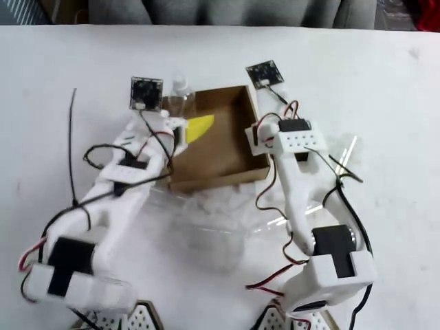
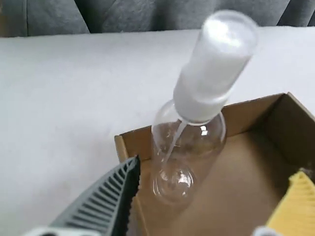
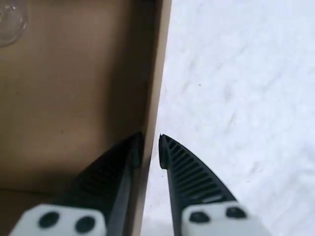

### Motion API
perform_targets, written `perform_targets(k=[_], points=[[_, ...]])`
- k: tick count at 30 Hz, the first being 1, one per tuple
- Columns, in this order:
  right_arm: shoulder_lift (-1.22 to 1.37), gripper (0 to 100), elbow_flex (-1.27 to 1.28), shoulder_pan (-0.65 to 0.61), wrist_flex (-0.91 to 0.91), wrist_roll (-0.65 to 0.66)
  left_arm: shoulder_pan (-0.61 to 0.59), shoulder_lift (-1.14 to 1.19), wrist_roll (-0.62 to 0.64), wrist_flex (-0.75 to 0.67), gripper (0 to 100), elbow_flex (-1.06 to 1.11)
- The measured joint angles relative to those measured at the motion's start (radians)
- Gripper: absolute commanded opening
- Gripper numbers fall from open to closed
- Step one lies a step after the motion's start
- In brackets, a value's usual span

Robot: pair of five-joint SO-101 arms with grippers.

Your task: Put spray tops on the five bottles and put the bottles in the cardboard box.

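A clear bottle (image 2: 189, 147) with a white spray top (image 2: 216, 59) stands tilted in a far corner of the cardboard box (image 2: 251, 182); the bottle (image 1: 180, 93) shows at the box (image 1: 220, 148) corner from above. My left gripper (image 2: 206, 216) is open just short of the bottle, its grey finger (image 2: 110, 206) outside the box wall and its yellow finger (image 2: 295, 206) over the box floor. My right gripper (image 3: 150, 147) is shut on the box's side wall (image 3: 155, 88), one black finger on each face. A bottle base (image 3: 10, 22) shows in the far corner.
Crumpled clear plastic (image 1: 216, 227) lies on the white table (image 1: 385, 89) just in front of the box, between the two arms. Loose cables (image 1: 72, 144) trail to the left. Grey upholstery (image 2: 147, 14) lines the table's far edge.
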Motion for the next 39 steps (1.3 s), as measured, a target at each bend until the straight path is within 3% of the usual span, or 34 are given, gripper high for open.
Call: perform_targets(k=[4,9,22,31,39], points=[[0.000,2.9,0.000,0.009,0.000,-0.002,0.000,-0.149,0.000,0.180,41,0.021],[0.000,2.9,0.000,0.009,0.000,-0.002,0.000,-0.331,0.002,0.509,41,0.021],[0.000,3.6,0.000,0.009,0.000,0.000,0.000,-0.744,0.140,1.249,41,0.021],[0.000,3.6,0.000,0.011,0.018,-0.002,0.000,-0.770,0.196,1.544,41,0.021],[-0.063,3.6,-0.018,0.009,0.129,0.000,0.000,-0.620,0.199,1.594,41,0.021]])
